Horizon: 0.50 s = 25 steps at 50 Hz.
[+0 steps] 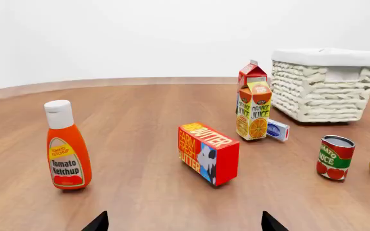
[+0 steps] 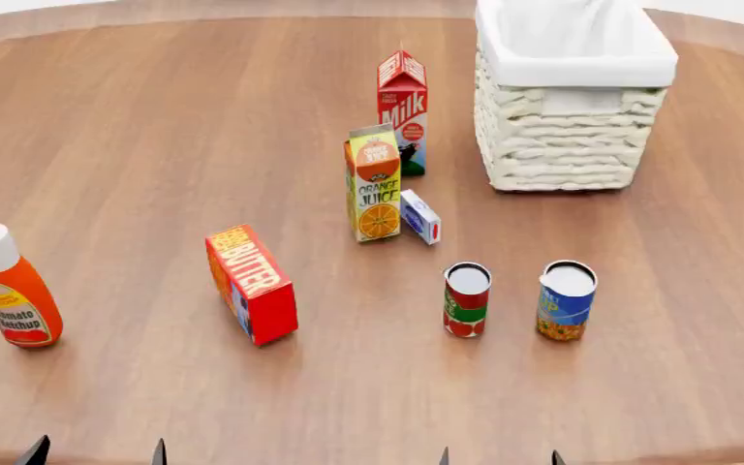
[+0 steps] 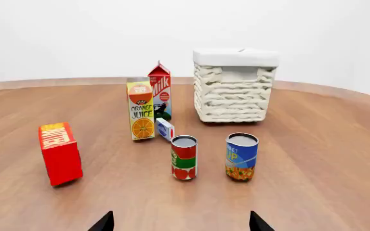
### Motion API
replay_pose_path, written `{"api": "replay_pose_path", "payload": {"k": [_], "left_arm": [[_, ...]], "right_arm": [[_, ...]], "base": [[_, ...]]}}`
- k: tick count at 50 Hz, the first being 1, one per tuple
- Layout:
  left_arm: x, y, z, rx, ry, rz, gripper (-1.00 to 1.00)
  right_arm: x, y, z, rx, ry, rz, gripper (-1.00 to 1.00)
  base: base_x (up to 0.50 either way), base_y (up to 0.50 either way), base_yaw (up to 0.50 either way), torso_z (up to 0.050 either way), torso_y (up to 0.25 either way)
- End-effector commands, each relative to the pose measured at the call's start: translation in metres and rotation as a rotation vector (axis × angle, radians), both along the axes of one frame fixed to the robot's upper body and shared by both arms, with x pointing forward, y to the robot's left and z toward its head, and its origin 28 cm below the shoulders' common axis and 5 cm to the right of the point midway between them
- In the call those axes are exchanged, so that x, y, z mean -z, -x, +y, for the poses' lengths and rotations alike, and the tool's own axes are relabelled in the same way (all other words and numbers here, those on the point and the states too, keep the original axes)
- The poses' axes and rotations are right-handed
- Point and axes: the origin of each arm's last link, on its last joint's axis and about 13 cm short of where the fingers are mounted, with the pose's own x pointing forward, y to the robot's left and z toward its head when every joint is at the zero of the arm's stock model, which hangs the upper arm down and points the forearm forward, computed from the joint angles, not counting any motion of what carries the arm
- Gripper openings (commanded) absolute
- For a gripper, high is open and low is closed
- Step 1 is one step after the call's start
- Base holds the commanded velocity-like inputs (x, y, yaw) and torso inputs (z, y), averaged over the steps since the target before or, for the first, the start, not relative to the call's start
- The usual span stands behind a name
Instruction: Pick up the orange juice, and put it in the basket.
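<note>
The orange juice carton point(image 2: 374, 183) stands upright mid-table, yellow-green with an orange panel. It also shows in the left wrist view point(image 1: 254, 109) and the right wrist view point(image 3: 141, 109). The cream wicker basket point(image 2: 566, 131) with a white liner stands to its right and farther back; it also shows in the left wrist view point(image 1: 323, 89) and the right wrist view point(image 3: 233, 91). My left gripper point(image 2: 96, 452) and right gripper point(image 2: 499, 456) are at the near table edge, both open and empty, far from the carton. Only their fingertips show.
A red-and-white milk carton point(image 2: 402, 108) stands just behind the juice, and a small white-blue box point(image 2: 420, 216) lies beside it. A red butter box point(image 2: 252, 284), a ketchup bottle point(image 2: 13, 289), a tomato can point(image 2: 467, 299) and a blue can point(image 2: 566, 299) stand nearer.
</note>
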Motion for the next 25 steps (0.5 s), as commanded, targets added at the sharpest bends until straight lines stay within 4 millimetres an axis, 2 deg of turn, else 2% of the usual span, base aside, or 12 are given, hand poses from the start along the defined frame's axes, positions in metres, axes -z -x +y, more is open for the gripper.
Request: {"api": "replay_pose_path", "payload": {"k": [1,25], "left_arm": [[0.000,0.000,0.000,0.000,0.000,0.000,1.00],[0.000,0.000,0.000,0.000,0.000,0.000,1.00]], "right_arm": [[0.000,0.000,0.000,0.000,0.000,0.000,1.00],[-0.019,-0.005,-0.001,-0.032,0.048,-0.050,1.00]], "base": [[0.00,0.00,0.00,0.000,0.000],[0.01,0.00,0.00,0.000,0.000]]}}
